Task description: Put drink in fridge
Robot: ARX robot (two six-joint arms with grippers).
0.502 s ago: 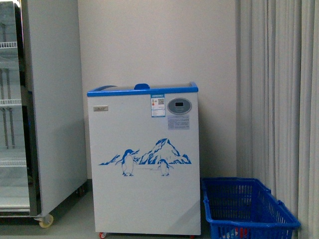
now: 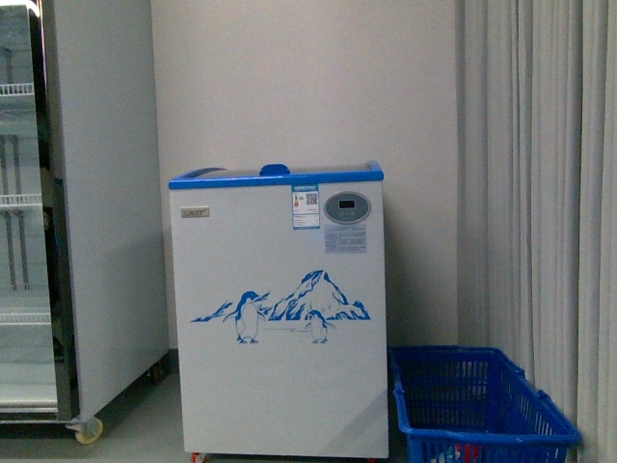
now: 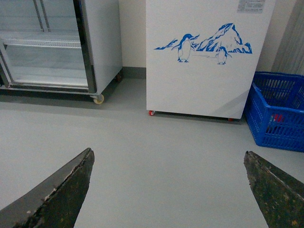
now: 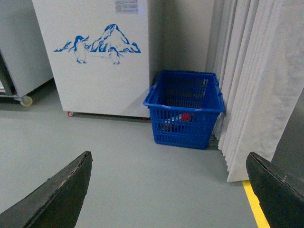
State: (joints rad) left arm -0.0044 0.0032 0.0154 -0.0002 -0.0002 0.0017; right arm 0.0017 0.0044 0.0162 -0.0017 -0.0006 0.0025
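- Left gripper [image 3: 168, 192]: spread wide, nothing gripped, nothing touched. 2 dark fingers [image 3: 59, 194] at far sides of the left wrist view, only bare floor [image 3: 156, 156] btw them.
- Right gripper [image 4: 168, 192]: also released and wide, empty, hanging over bare floor, no contact w/ anything.
- Free room: flat grey floor, open from both grippers up to the fridge front and up to the basket.
- Yellow line [image 4: 254, 204] on the floor on the right gripper's side, near the curtain foot.
- Drink [image 4: 185, 116]: inside the blue basket [image 4: 190, 108], low down. Seen only as a red patch thru the mesh, bottle shape not clear.
- Blue basket: on the floor, open at top, just beside the fridge's lower right corner, near the curtain [image 4: 256, 71] on its other side.
- Fridge [image 2: 280, 328]: white chest type w/ blue rim [image 2: 275, 177] along the top edge and a blue bump mid-rim. Penguin-and-mountain drawing on front, back to the wall [image 2: 289, 87], small red castors [image 3: 151, 113] below. Lid closed.
- Upright fridge [image 2: 96, 212]: tall, grey, glass door, left of the chest fridge w/ a narrow gap btw the two, on wheels.
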